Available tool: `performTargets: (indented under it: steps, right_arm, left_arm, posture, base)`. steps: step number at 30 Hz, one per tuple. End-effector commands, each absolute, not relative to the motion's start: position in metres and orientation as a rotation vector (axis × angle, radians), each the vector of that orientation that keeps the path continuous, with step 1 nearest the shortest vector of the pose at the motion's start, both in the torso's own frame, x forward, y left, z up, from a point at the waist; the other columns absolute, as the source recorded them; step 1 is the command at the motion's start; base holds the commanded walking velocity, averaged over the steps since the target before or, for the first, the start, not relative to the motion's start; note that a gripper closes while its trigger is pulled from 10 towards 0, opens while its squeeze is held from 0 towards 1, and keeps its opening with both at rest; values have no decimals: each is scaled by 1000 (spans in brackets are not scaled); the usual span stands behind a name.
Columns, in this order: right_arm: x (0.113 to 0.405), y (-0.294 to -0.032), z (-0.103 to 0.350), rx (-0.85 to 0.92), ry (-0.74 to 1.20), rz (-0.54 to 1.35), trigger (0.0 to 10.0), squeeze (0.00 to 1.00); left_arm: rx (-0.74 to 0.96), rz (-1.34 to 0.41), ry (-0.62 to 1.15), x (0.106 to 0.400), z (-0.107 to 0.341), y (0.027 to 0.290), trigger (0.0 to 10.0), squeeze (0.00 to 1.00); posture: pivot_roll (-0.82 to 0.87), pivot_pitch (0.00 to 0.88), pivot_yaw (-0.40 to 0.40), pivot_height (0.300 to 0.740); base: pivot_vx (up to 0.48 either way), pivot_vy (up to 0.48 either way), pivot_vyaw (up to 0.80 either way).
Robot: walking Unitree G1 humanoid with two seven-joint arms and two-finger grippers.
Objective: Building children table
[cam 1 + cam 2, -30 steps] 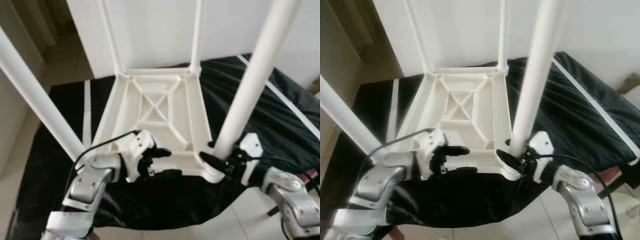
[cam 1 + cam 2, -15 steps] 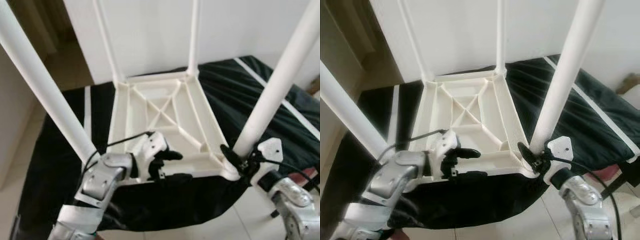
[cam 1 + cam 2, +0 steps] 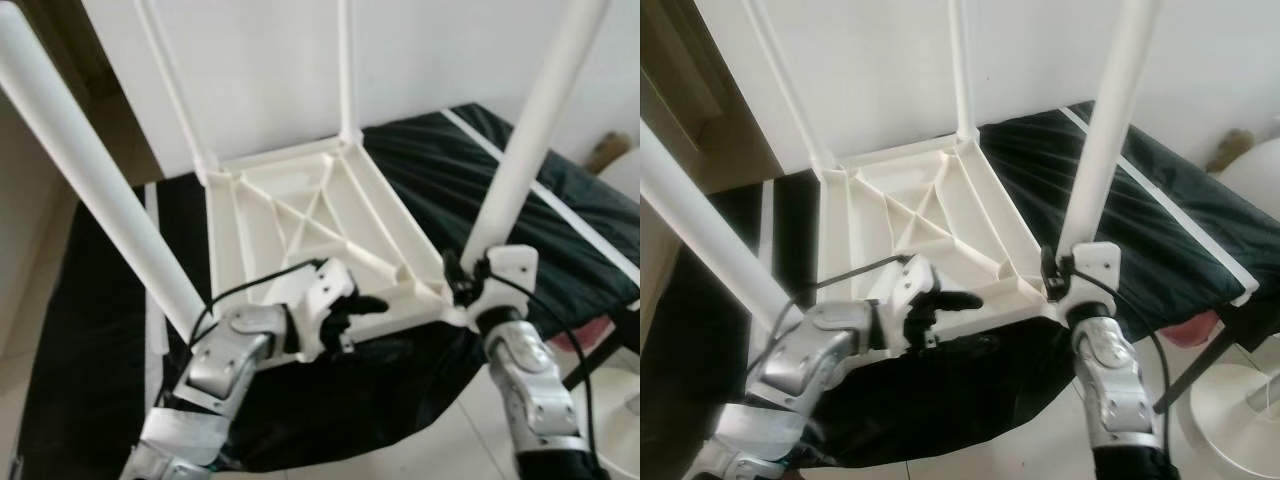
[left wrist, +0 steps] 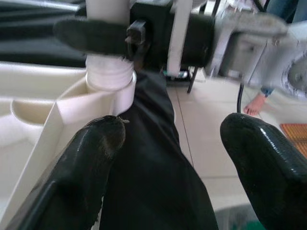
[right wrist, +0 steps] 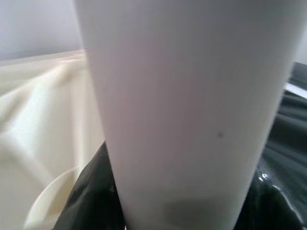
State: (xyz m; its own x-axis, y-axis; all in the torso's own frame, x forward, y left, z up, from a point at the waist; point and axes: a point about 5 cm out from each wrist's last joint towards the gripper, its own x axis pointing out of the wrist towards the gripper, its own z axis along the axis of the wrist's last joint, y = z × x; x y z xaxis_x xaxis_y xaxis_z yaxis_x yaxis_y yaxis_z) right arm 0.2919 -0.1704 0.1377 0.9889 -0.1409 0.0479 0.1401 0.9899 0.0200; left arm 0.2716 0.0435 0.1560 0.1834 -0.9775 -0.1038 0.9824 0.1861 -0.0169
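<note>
The white children's table [image 3: 300, 215] lies upside down on a black cloth, its legs pointing up. My right gripper [image 3: 460, 278] is shut on the base of the near right leg [image 3: 530, 130]. In the right wrist view that leg [image 5: 192, 105] stands close between the black fingers [image 5: 91, 191]. My left gripper [image 3: 358, 320] is open at the table's near edge, one finger over the rim and one below it. The left wrist view has its fingers [image 4: 91, 158] wide apart, with black cloth between them, and the leg socket [image 4: 109, 79] just ahead.
The black cloth [image 3: 90, 330] covers the low surface and hangs over its near edge. A white wall stands behind, a doorway at far left. A round white object [image 3: 1240, 400] stands on the tiled floor at right. A person's bare foot [image 4: 254, 103] is on the floor.
The camera has shifted. The table looks turned, its near right corner now further right and higher. My right forearm comes up from below the leg instead of from the right; both grippers stay at the same parts.
</note>
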Motion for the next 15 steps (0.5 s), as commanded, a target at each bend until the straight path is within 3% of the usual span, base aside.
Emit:
performTargets:
  steps: [1,11,12,13,15]
  right_arm:
    - [291,-171,107,62,111,-294,0,0]
    - [298,-154,110,83,91,-292,235,0]
    - [299,-153,112,79,81,-287,7725,0]
    - [299,-153,114,82,68,-273,10000,0]
    - [300,-152,116,83,58,-271,10000,0]
  left_arm:
    - [57,-1245,85,281,155,46,10000,0]
    - [46,-1179,58,280,156,40,10000,0]
    - [48,-1164,57,280,156,40,10000,0]
    - [52,-1157,54,280,155,40,10000,0]
    - [54,-1152,51,280,155,40,10000,0]
  posture:
    - [-180,29,113,740]
    - [-141,12,88,740]
    - [-138,10,86,740]
    - [-132,11,82,740]
    - [-131,10,81,740]
  base:
    - [0,0,0]
    - [0,0,0]
    - [0,0,0]
    - [0,0,0]
    - [0,0,0]
